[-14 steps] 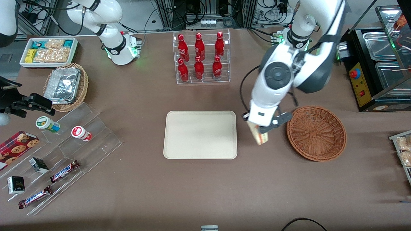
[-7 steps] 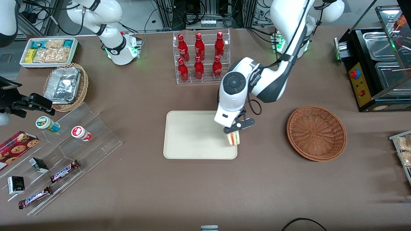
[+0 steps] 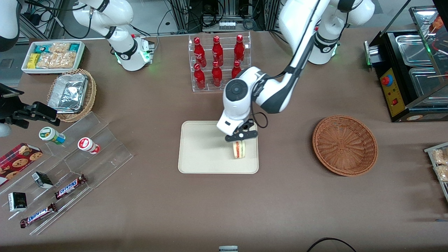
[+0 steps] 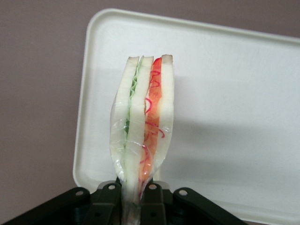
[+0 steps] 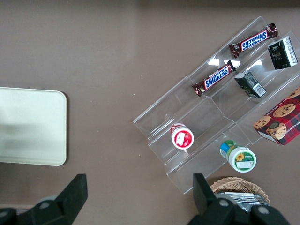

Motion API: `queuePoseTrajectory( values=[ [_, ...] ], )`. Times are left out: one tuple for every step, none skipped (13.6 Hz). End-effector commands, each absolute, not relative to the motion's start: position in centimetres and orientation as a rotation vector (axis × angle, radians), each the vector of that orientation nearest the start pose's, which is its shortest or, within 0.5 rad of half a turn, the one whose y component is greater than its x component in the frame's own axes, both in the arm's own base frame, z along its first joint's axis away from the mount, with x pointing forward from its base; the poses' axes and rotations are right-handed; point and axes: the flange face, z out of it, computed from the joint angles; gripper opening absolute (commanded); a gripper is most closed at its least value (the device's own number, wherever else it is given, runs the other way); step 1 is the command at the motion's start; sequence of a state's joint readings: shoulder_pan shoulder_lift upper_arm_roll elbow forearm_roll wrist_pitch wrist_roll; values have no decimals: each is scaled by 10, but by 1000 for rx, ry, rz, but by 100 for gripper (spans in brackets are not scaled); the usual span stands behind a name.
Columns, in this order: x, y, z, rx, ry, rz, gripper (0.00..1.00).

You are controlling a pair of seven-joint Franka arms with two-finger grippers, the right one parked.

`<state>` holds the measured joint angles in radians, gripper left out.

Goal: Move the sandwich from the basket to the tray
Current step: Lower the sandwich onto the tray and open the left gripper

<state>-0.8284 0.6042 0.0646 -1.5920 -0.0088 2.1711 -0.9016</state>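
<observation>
Sandwich [image 3: 239, 150] out of the basket [image 3: 345, 145], which sits empty at frame right. Tool [image 3: 240, 137] pinches its top, holding it over the tray [image 3: 203, 154] at centre frame, near the tray's basket-side edge. Left: lower, release; whether it touches the tray is unclear.

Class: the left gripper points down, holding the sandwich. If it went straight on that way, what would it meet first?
Most likely the tray: the gripper, shut on the sandwich, hangs over it. The sandwich's lower edge would touch first; the height is unclear.
</observation>
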Motion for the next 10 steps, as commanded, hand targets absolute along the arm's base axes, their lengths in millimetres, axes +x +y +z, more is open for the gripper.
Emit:
queuePoseTrajectory(
  values=[
    [500, -487, 270, -3080, -167, -48, 12],
    [499, -486, 264, -3073, -162, -42, 12],
    [499, -486, 260, -3070, -159, -37, 12],
    [503, -482, 257, -3070, -155, -32, 12],
    [504, -483, 252, -3080, -141, -36, 12],
    [505, -484, 246, -3086, -137, -50, 12],
    [504, -484, 239, -3080, -132, -45, 12],
    [504, -484, 233, -3073, -126, -41, 12],
    [505, -483, 229, -3069, -127, -38, 12],
    [504, -483, 228, -3069, -125, -35, 12]
  ],
)
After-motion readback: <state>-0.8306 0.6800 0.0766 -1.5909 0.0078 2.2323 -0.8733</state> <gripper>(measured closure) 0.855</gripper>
